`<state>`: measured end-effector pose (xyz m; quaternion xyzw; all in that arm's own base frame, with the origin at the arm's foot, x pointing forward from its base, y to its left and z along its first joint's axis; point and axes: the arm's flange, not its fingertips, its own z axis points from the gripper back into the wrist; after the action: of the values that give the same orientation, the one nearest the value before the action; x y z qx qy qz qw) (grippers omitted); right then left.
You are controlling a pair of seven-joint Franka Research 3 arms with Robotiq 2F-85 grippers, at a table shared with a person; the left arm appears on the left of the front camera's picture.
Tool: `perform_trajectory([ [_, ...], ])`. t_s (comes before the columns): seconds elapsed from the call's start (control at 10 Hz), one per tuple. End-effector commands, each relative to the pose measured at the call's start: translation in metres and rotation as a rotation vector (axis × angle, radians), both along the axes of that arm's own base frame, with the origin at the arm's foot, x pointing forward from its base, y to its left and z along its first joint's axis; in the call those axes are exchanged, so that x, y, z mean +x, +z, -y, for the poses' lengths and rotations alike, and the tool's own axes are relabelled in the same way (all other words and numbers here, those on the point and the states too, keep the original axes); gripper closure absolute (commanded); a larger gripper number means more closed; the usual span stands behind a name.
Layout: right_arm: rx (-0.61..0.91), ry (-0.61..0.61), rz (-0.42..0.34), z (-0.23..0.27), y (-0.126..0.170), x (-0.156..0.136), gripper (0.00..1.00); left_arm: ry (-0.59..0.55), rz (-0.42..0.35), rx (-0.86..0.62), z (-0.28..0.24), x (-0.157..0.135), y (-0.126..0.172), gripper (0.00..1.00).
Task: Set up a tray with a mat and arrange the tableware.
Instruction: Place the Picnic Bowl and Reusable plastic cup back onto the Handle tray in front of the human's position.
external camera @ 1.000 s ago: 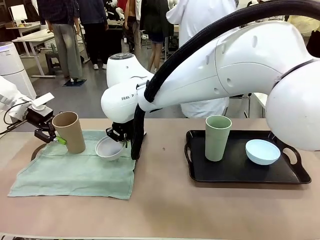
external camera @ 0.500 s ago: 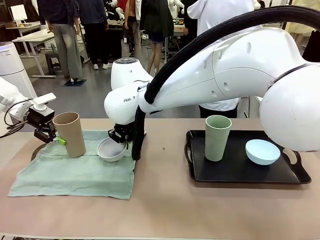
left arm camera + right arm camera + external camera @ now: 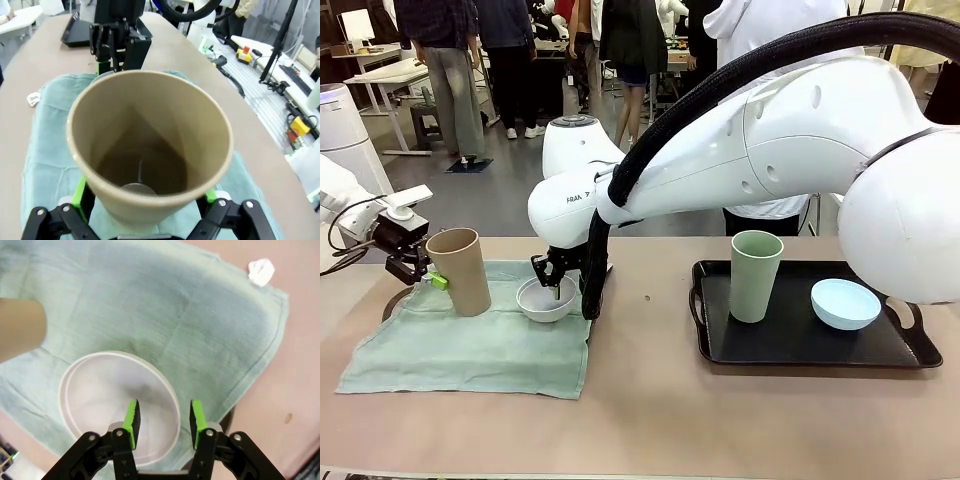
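Note:
My left gripper (image 3: 420,272) is shut on the tan cup (image 3: 460,270), low on its side wall, at the left end of the green mat (image 3: 470,345); in the left wrist view the green pads (image 3: 80,192) press the tan cup (image 3: 150,150) from both sides. The white bowl (image 3: 546,298) sits flat on the mat. My right gripper (image 3: 164,420) is open, its fingers straddling the near rim of the white bowl (image 3: 110,400) without pinching it. The sage green cup (image 3: 756,275) and pale blue bowl (image 3: 845,303) stand on the black tray (image 3: 800,345) at the right.
A dark rounded edge (image 3: 390,300) pokes out from under the mat's left side. A small white scrap (image 3: 261,271) lies on the table just beyond the mat. The right arm's large white links span the middle of the front view. People stand beyond the table.
The white bowl, lifted and tilted in my right gripper before, now rests flat on the mat and the fingers have opened. The tan cup has come down slightly.

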<state>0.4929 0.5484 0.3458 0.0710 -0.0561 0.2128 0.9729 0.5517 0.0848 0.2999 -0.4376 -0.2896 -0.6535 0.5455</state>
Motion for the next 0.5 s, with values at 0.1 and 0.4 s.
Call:
perform_trajectory([
  [0.1,0.010,-0.017,0.042,0.009,0.029,-0.017,0.30,0.007,-0.091,0.016,-0.011,0.004,0.007,0.00],
  [0.4,0.064,-0.005,0.084,0.023,0.061,-0.043,0.07,0.063,-0.157,0.081,-0.044,0.002,0.005,0.00],
])
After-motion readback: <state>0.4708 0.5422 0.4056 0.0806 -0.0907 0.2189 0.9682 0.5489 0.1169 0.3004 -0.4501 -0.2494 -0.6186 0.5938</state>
